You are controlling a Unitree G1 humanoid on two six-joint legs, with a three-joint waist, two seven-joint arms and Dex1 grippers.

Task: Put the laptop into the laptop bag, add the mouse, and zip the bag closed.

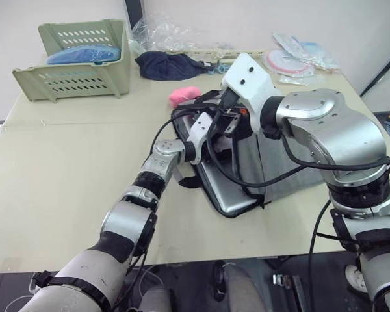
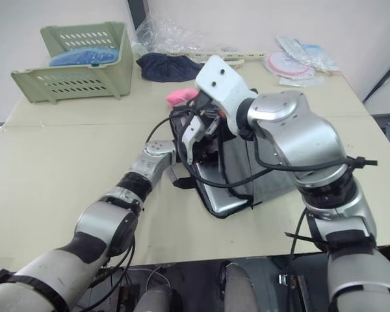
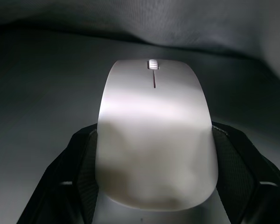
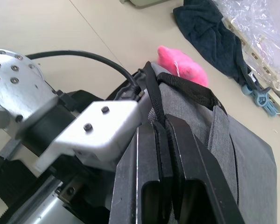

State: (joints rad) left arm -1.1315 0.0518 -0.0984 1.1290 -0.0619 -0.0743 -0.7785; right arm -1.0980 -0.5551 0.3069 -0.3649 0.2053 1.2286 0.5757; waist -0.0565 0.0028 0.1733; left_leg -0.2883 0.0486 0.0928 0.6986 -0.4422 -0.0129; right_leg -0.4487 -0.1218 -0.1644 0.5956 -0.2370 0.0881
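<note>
While the right gripper (image 4: pixel 165 140) pinches the laptop bag's (image 1: pixel 273 166) black strap (image 4: pixel 155 98) between closed fingers and holds the mouth open, the left gripper (image 3: pixel 154 186) reaches inside with the mouse (image 3: pixel 155 140) clamped between its fingers — dark lining all around it. The laptop (image 1: pixel 231 195) is already in the bag, its silver near corner showing at the open edge, mid-table. Adding the mouse is the step in hand; next, it seems, the left fingers must part, the arm back out clear of the opening, and the zip be found. A pink plush toy (image 1: pixel 183 95) lies just beyond the bag.
</note>
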